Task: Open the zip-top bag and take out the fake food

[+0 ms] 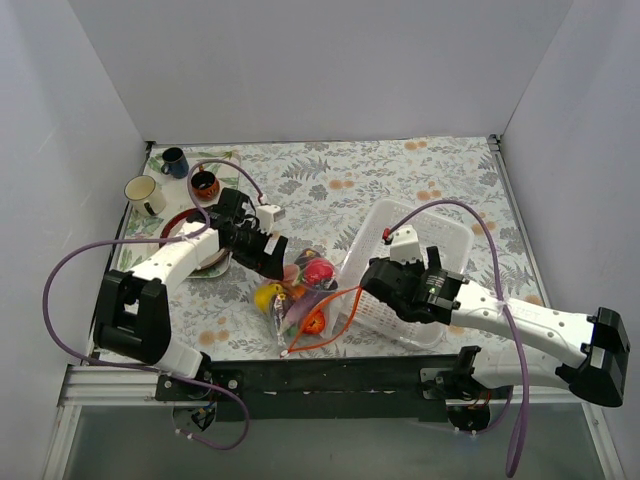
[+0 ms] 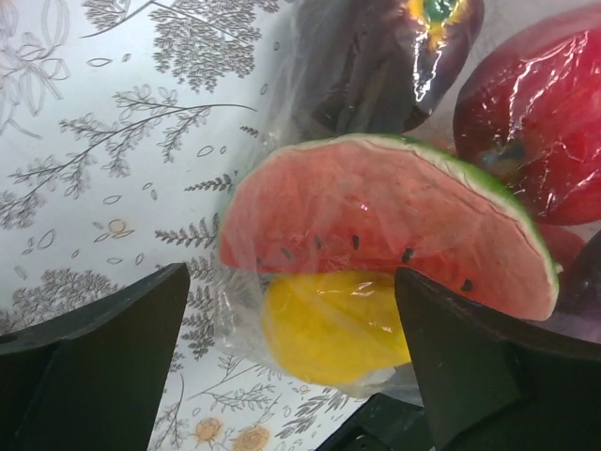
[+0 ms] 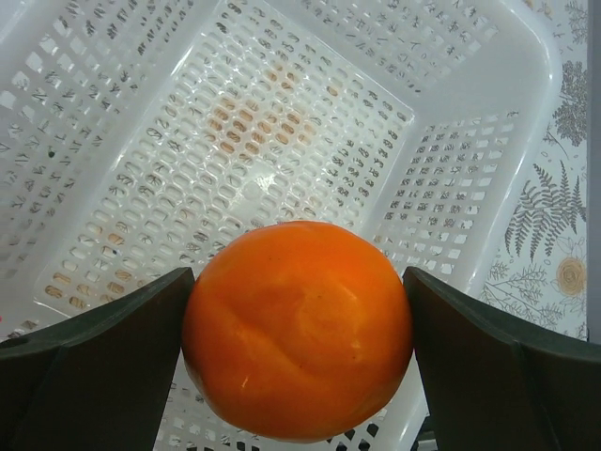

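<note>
The zip-top bag lies at the table's near middle, its orange-red zip strip curving toward the basket. It holds fake food: a watermelon slice, a yellow lemon, a red round piece and a dark plum. My left gripper is open at the bag's far-left end, its fingers either side of the lemon in the plastic. My right gripper is open, with the orange ball between its fingers above the white mesh basket.
The white basket stands right of the bag, with no food in it. Three small mugs and a plate sit at the far left. White walls close in the table.
</note>
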### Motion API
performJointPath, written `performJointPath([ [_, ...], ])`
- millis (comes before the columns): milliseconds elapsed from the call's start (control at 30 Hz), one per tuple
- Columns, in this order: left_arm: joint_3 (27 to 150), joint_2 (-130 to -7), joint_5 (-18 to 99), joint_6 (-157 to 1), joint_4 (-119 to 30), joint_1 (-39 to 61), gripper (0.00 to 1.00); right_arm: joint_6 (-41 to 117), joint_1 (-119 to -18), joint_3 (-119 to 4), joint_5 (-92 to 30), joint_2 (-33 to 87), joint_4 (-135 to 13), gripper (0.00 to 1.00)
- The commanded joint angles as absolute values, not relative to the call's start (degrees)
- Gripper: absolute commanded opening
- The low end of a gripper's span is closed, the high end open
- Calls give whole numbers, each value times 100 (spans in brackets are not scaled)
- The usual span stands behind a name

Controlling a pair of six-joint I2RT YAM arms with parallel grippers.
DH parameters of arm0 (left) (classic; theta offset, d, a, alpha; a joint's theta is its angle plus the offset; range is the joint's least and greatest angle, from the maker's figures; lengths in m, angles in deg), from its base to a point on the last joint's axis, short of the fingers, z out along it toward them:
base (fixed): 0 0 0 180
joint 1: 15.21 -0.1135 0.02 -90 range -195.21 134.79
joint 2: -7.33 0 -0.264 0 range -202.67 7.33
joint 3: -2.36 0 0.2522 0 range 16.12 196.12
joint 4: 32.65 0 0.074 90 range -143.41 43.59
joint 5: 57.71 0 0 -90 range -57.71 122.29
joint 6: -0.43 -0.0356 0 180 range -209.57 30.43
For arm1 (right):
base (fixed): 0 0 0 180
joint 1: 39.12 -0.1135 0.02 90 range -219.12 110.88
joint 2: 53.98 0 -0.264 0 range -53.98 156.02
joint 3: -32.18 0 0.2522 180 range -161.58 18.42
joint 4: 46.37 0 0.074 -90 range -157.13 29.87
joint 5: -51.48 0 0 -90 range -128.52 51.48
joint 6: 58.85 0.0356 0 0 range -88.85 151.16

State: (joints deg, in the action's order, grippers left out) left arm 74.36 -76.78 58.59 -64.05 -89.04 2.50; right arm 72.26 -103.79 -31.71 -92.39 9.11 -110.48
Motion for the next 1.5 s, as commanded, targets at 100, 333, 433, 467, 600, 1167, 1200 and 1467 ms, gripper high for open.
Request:
performJointPath([
  [100,7668,-7977,6699,-6320,-9036,272,98,6711,-10372,-3897,-9214,825,-10909,99],
  [333,7571,-8284,7008,-6179,-8764,280,49,6367,-10232,-3661,-8801,956,-10549,99],
  [433,7466,-8232,6842,-6197,-8570,280,0,6481,-10092,-3494,-8704,1044,-10487,99],
  [467,7457,-8214,6815,-6223,-8570,280,0,6508,-10039,-3450,-8695,1062,-10487,98],
  [600,7553,-8127,6657,-6372,-8789,246,0,6429,-9994,-3291,-8633,1115,-10258,99],
  [1167,7869,-7098,5434,-7612,-9563,-905,0,5884,-9801,-2605,-8273,658,-8720,98],
  [1200,8027,-7133,5548,-7534,-9650,-915,0,5893,-9801,-2588,-8290,658,-8729,99],
  [1467,10286,-7994,6543,-6040,-10127,961,87,6051,-9784,-2588,-8466,430,-8702,98],
])
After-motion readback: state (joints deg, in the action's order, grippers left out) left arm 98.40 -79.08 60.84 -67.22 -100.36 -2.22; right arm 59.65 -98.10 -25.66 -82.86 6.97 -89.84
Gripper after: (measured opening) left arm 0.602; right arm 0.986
